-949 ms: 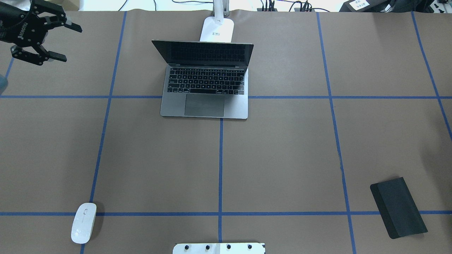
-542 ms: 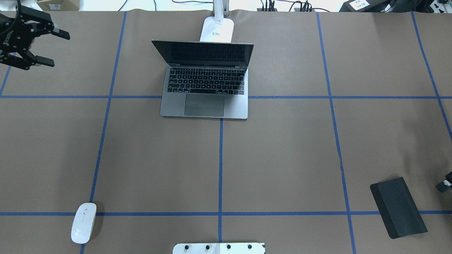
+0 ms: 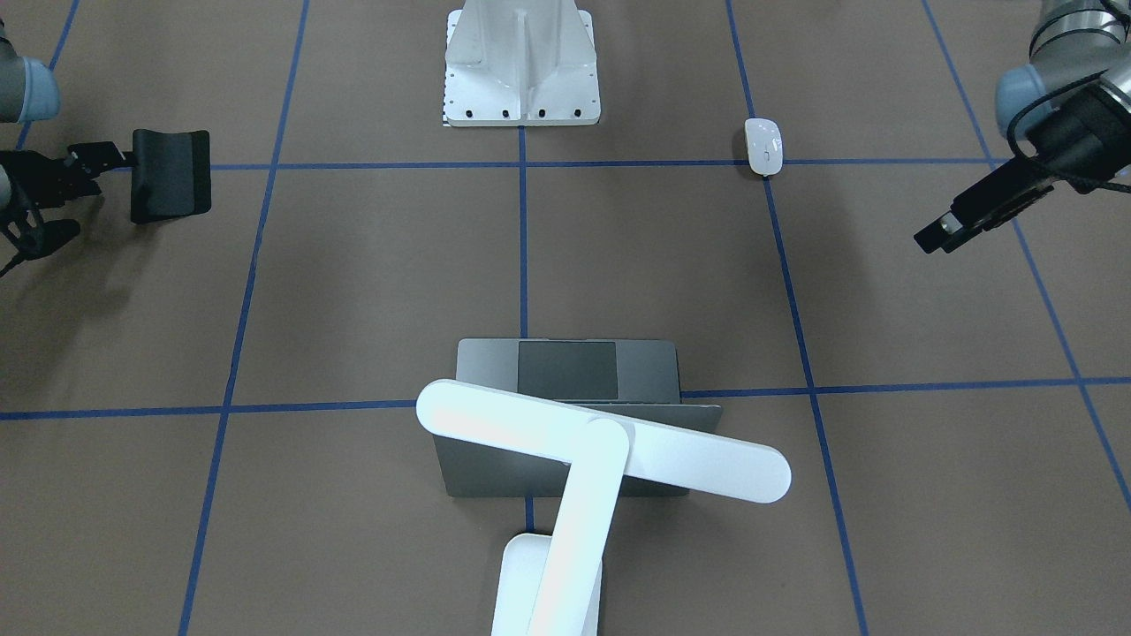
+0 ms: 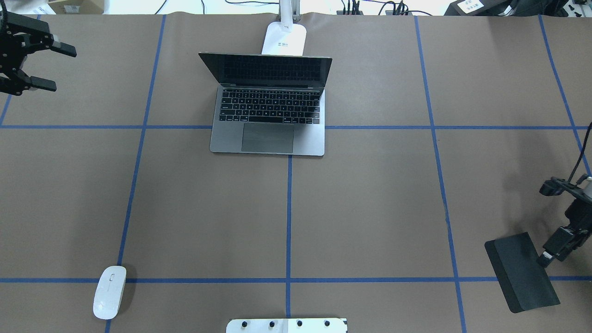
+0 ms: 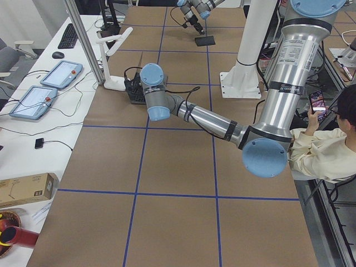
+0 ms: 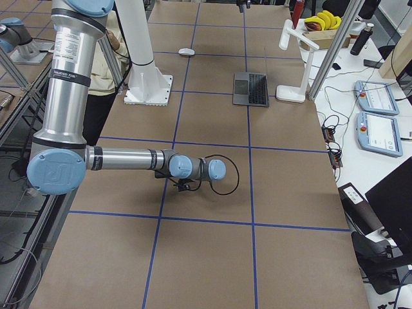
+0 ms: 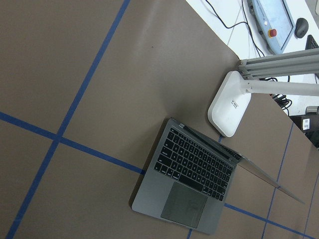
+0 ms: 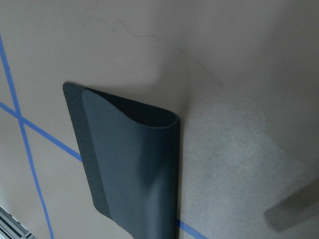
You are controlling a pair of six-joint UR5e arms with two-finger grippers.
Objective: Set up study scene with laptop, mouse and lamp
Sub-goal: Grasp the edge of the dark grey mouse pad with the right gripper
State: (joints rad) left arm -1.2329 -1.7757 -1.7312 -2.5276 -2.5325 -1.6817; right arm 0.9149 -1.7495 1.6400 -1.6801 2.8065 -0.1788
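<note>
The grey laptop (image 4: pixel 268 138) stands open at the far middle of the table, and also shows in the left wrist view (image 7: pixel 192 184). The white lamp (image 3: pixel 601 442) stands right behind it, its bar head over the lid and its base (image 4: pixel 284 39) at the table's far edge. The white mouse (image 4: pixel 109 292) lies at the near left, seen also in the front-facing view (image 3: pixel 763 146). My left gripper (image 4: pixel 53 67) is open and empty at the far left. My right gripper (image 4: pixel 545 258) hovers at the right edge of the black mouse pad (image 4: pixel 520 273) and looks open.
The white ribbed pedestal (image 3: pixel 521 62) is bolted at the near middle edge. The mouse pad (image 8: pixel 129 164) has one end curled up. Blue tape lines mark a grid on the brown table cover. Cables and control tablets lie beyond the far edge.
My left gripper has drawn back to the left, still open. My right arm has come in from the right edge and reached the mouse pad's side.
</note>
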